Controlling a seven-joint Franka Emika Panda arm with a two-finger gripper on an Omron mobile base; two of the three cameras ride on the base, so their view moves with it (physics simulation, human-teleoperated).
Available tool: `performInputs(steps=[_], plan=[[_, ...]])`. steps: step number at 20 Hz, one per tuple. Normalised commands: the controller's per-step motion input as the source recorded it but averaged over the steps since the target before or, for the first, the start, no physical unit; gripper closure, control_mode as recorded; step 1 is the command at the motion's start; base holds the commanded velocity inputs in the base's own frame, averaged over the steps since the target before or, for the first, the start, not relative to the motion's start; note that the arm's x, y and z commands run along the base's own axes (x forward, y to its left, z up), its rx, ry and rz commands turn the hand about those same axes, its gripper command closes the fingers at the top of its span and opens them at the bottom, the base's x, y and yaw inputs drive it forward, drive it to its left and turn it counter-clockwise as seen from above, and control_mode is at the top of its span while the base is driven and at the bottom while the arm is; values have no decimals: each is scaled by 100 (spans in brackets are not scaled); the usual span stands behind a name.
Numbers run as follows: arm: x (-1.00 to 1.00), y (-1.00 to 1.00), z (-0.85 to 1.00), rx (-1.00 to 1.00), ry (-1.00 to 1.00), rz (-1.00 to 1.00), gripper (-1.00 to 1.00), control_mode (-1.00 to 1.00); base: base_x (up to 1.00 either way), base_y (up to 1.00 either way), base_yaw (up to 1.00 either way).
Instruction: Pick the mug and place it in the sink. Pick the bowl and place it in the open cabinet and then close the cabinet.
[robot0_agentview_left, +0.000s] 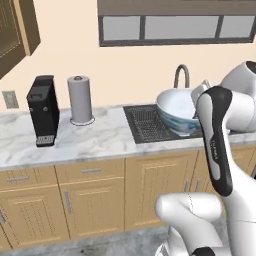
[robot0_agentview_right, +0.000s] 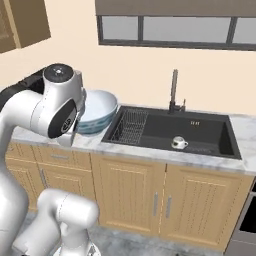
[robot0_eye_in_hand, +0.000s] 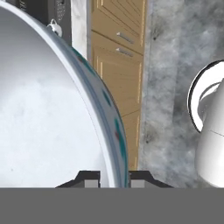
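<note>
My gripper (robot0_eye_in_hand: 117, 178) is shut on the rim of the bowl (robot0_eye_in_hand: 43, 118), one fingertip inside the wall and one outside. The wide white bowl (robot0_agentview_left: 177, 110) with blue patterning hangs tilted in the air at the sink's left end, above the counter edge; my arm partly covers the bowl (robot0_agentview_right: 97, 112) in the right base view. The small white mug (robot0_agentview_right: 178, 143) stands upright on the floor of the black sink (robot0_agentview_right: 210, 127); the mug (robot0_eye_in_hand: 54, 27) also peeks past the bowl's rim. The light-wood upper cabinet (robot0_agentview_left: 20, 30) hangs at the far upper left, its door swung out.
A black coffee machine (robot0_agentview_left: 43, 110) and a grey paper-towel roll (robot0_agentview_left: 80, 99) stand on the marble counter (robot0_agentview_left: 100, 140) left of the sink. A wire rack (robot0_agentview_right: 130, 127) fills the sink's left part, and the dark faucet (robot0_agentview_right: 174, 90) rises behind it. Lower cabinets (robot0_agentview_right: 130, 195) line the front.
</note>
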Motion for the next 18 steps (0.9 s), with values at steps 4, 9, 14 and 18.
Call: performInputs(steps=[4,9,14,18], plan=[[0,0,0,0,0,0,100,100,-35,100,0],[0,0,0,0,0,0,100,100,-18,100,-1],[0,0,0,0,0,0,100,100,32,100,-7],[0,0,0,0,0,0,100,100,100,100,-11]])
